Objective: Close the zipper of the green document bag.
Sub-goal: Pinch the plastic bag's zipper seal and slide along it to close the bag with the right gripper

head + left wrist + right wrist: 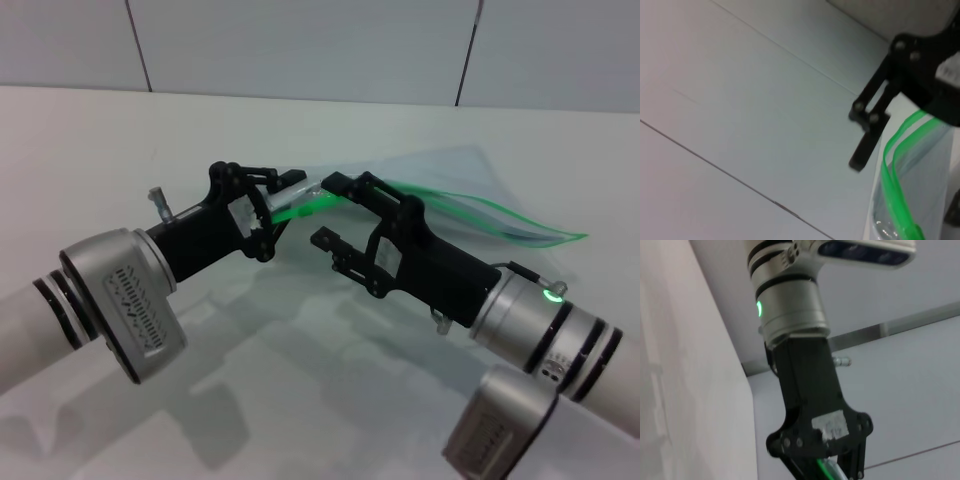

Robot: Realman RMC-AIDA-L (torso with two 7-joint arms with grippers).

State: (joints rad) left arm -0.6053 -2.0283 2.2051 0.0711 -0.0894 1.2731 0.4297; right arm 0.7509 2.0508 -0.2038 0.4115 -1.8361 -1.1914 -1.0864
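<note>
The green document bag, a translucent pale pouch, hangs in the air above the table. Its bright green zipper runs along the near long edge. My left gripper is shut on the bag's left end, at the zip strip. My right gripper is open just to the right of it, and the green strip passes between its fingertips. In the left wrist view the zipper shows as two parted green strips on the bag, below the right gripper's finger. I cannot make out the slider.
The white table spreads under both arms, with a pale panelled wall behind it. The right wrist view shows my left arm's silver wrist with a green light, and a bit of green strip under its black gripper body.
</note>
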